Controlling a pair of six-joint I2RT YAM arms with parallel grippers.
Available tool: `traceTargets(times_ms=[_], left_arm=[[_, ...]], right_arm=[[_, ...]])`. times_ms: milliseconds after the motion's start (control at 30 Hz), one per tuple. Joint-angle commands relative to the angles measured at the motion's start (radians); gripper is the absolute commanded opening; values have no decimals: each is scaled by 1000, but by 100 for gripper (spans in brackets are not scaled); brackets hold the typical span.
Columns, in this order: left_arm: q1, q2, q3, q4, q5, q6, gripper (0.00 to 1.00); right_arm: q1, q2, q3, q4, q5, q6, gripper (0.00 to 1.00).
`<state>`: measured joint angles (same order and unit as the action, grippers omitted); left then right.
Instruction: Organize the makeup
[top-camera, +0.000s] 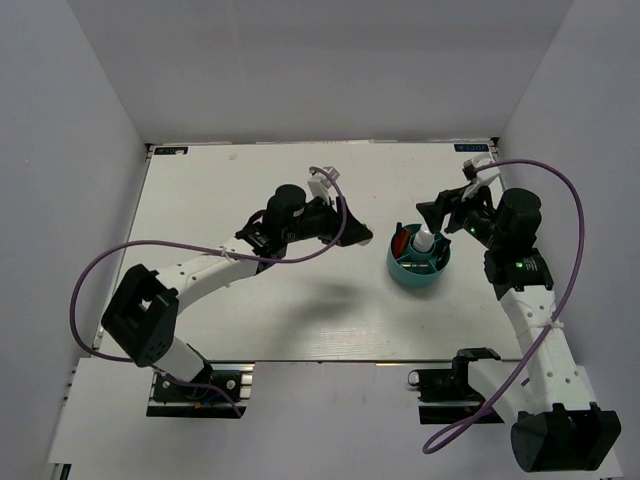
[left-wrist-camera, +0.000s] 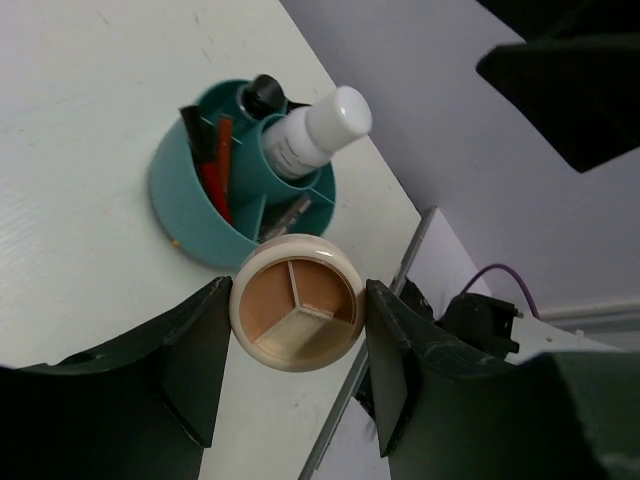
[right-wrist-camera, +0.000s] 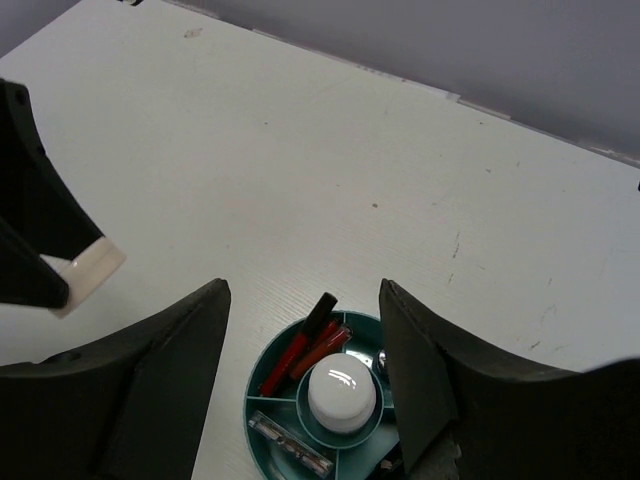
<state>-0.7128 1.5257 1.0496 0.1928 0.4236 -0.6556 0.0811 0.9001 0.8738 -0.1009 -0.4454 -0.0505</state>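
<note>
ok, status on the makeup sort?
Left gripper shut on round peach compact, beside teal tub. Right gripper open, empty, over tub, possibly in the way. White bottle, red pencils in tub.

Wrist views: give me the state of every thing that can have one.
round compact, open, pans showing
left gripper, shut on round compact
right gripper, open, empty, above teal tub
white bottle, capped, standing in tub's centre well
red pencils, standing in a side compartment

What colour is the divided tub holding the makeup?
Teal; the tub shows best in the left wrist view.
</note>
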Motion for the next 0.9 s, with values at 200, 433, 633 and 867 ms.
traceTargets(times_ms=[200,433,633,867], left_arm=[[-97,-91,-66,181,4,85,17],[-163,-131,-135,171,-75,347,14],[-194,-144,-160,169,-193,511,14],[-228,-92,-112,194,-302,600,13]], right_arm=[[-4,0,94,-107,-223,31,78],[-7,68,189,-304,-464,101,74],[-4,105,208,-382,-613,176,71],[6,134,192,-447,-638,181,68]])
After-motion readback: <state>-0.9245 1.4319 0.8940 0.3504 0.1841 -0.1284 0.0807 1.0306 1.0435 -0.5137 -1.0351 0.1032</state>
